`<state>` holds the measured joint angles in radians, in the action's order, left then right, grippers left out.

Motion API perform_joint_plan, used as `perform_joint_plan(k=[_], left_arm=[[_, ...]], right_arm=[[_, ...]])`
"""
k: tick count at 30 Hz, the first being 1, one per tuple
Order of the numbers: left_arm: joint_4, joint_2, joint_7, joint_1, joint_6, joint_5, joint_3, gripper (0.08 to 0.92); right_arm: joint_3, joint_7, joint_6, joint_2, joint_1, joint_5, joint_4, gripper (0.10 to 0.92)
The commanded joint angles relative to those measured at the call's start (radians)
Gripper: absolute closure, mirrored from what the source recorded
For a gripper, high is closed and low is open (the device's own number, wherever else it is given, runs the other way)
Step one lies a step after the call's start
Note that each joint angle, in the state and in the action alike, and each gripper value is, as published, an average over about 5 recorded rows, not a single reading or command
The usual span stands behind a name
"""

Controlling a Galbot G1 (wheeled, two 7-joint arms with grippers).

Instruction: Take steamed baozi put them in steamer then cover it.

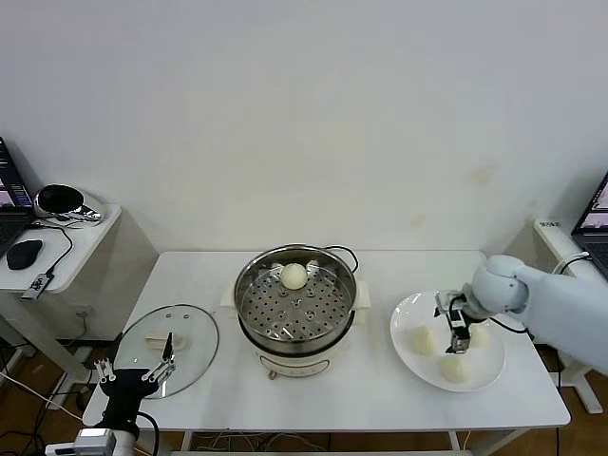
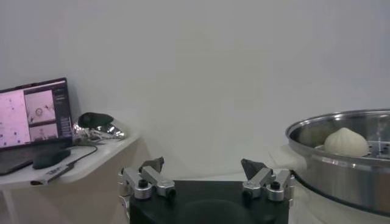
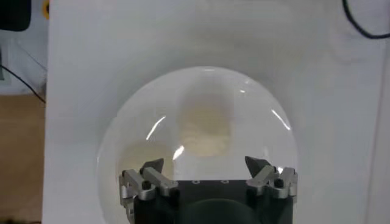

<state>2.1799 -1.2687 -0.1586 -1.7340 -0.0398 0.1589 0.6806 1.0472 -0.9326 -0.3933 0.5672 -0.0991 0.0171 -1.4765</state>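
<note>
My right claw [image 1: 459, 334] hangs over the white plate [image 1: 408, 348], spread wide and holding nothing, its tips just above the baozi there. On the plate I count three buns: one [image 1: 424, 339] on the side toward the steamer, one [image 1: 454, 369] at the near edge, one partly hidden behind the claw. From the right wrist a pale bun [image 3: 204, 125] lies straight ahead between the open tips.

The steamer [image 1: 249, 304] stands on the tabletop [image 1: 380, 404] beside the plate, on the plate's left as I look. One bun [image 1: 294, 275] already sits at the back of its perforated tray. Beyond the steamer, on the far side from the plate, the glass cover [image 1: 195, 356] lies flat with its handle up, and my left claw [image 1: 136, 370] waits just at its near edge, also wide and empty.

I judge these buns light, soft and easily dented, perhaps a bit tacky. I would take one across its widest part, low on the sides, closing gently. The cover looks stiff, smooth and breakable; its centre handle is the place to grip.
</note>
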Motion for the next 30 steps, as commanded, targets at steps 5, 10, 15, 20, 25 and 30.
perform_joint_plan(k=[5,10,15,20,25,30], left_arm=[[-0.005,0.001,0.001,-0.002,0.002,0.0,0.0,0.177],[-0.009,0.002,0.001,-0.001,0.002,0.0,0.001,0.177],[-0.013,0.0,0.0,-0.001,0.003,0.0,0.001,0.177],[-0.013,-0.002,0.001,0.001,0.003,-0.002,0.0,0.177],[-0.01,0.0,0.001,0.0,0.003,-0.002,0.001,0.177],[-0.011,0.0,0.0,0.002,0.002,0.0,0.001,0.177]], right_arm=[[-0.15,0.024,0.027,0.097,0.168,0.087,0.111,0.203],[-0.156,0.026,0.027,0.119,0.169,0.095,0.129,0.203],[-0.158,0.025,0.022,0.122,0.175,0.1,0.134,0.214],[-0.166,0.023,0.024,0.125,0.18,0.105,0.137,0.271],[-0.162,0.005,0.021,0.117,0.165,0.103,0.127,0.361],[-0.16,-0.018,0.013,0.095,0.13,0.086,0.102,0.437]])
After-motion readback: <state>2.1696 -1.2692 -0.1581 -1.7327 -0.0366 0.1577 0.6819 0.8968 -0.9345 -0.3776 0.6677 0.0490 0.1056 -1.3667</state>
